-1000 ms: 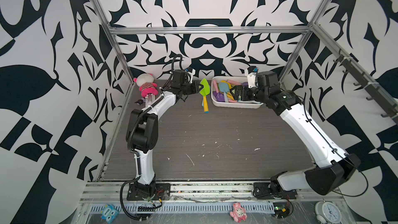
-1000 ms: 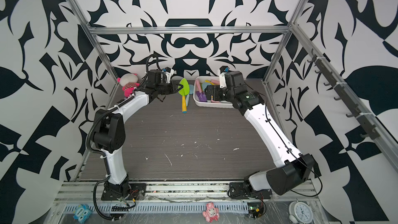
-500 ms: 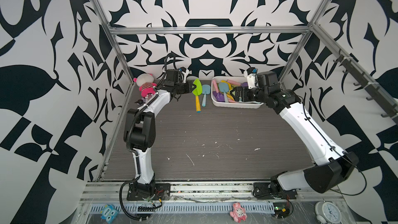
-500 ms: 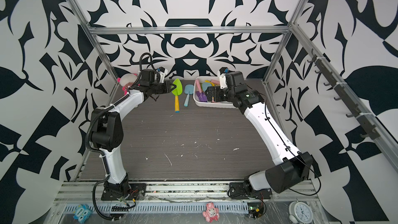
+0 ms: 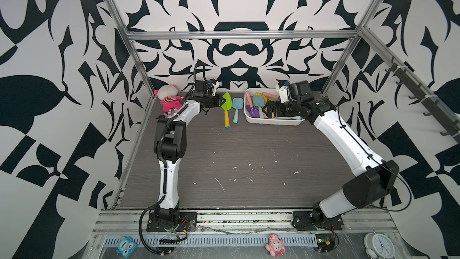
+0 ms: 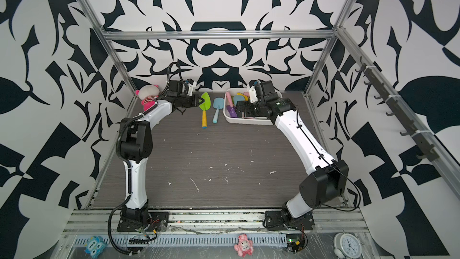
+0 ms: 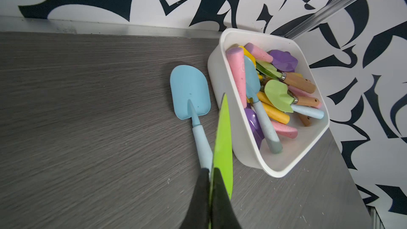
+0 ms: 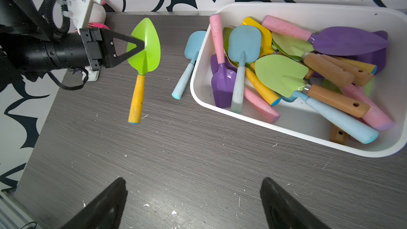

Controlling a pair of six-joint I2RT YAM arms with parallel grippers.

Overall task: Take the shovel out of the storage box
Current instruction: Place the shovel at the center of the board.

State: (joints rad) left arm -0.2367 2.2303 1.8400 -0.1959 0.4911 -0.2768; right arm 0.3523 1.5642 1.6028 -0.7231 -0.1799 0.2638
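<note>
Black-and-white patterned walls (image 5: 74, 95) close in the grey wood-grain table (image 5: 236, 158) that we work on. At its far edge, toward our right, sits the white storage box (image 5: 271, 121), heaped with a pile of shovels (image 8: 286, 73) in pink, purple, yellow, blue and green, some with wooden handles. In the far left corner a plush doll (image 5: 169, 98) in a striped top leans against the wall.

Our right tool (image 8: 193, 182) shows over the storage box in both top views, its fingers spread wide with nothing between them. Our left tool (image 8: 143, 45) is pressed together on the blade edge of the green shovel (image 8: 149, 58), which is outside the storage box, well to its left over the bare table, its yellow handle pointing toward the front. Whether that handle touches the table we cannot tell. Between the green shovel and the storage box lies a blue shovel (image 7: 189, 91), flat on the table, just beside the storage box's wall.
</note>
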